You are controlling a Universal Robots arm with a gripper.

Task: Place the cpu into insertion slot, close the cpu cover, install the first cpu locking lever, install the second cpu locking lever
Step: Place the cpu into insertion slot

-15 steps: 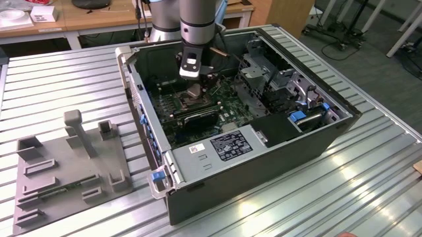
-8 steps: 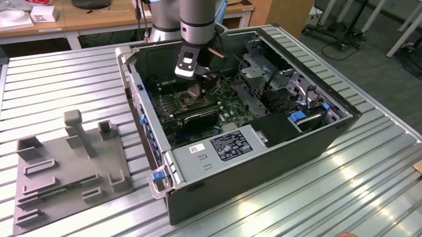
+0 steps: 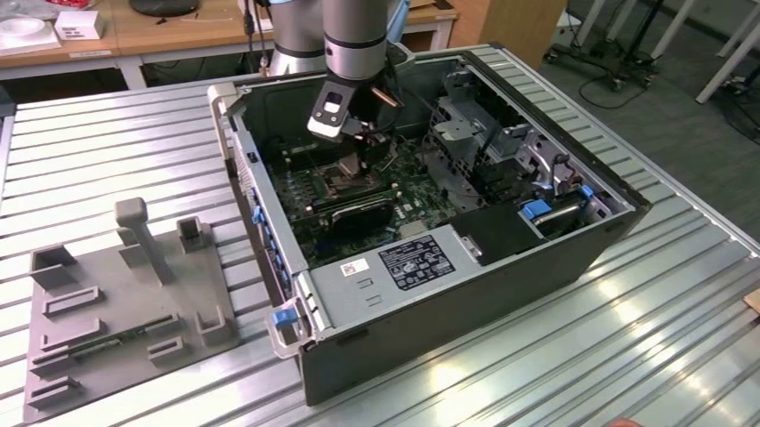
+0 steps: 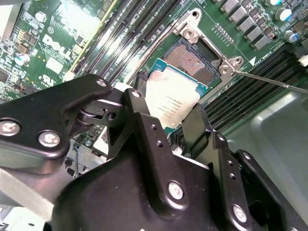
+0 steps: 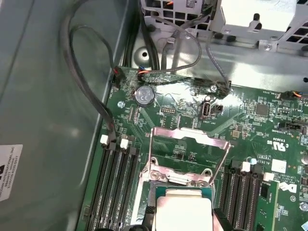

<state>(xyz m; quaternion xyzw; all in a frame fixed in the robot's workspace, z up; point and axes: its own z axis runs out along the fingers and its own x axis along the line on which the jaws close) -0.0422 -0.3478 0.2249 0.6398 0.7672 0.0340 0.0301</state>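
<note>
My gripper reaches down into the open computer case and is shut on the cpu, a pale silvery square chip held by its edges between the two black fingers. The chip hangs just over the insertion slot, covering part of it; the slot's dark pin field shows beyond the chip. I cannot tell whether the chip touches the slot. In the first wrist view the cpu cover stands flipped open beyond the cpu. Thin wire locking levers stick out, released, beside the slot.
Long black memory slots flank the socket on both sides. Loose cables hang near the case wall, with a metal drive cage behind. A grey fixture plate lies on the slatted table at the exterior view's left.
</note>
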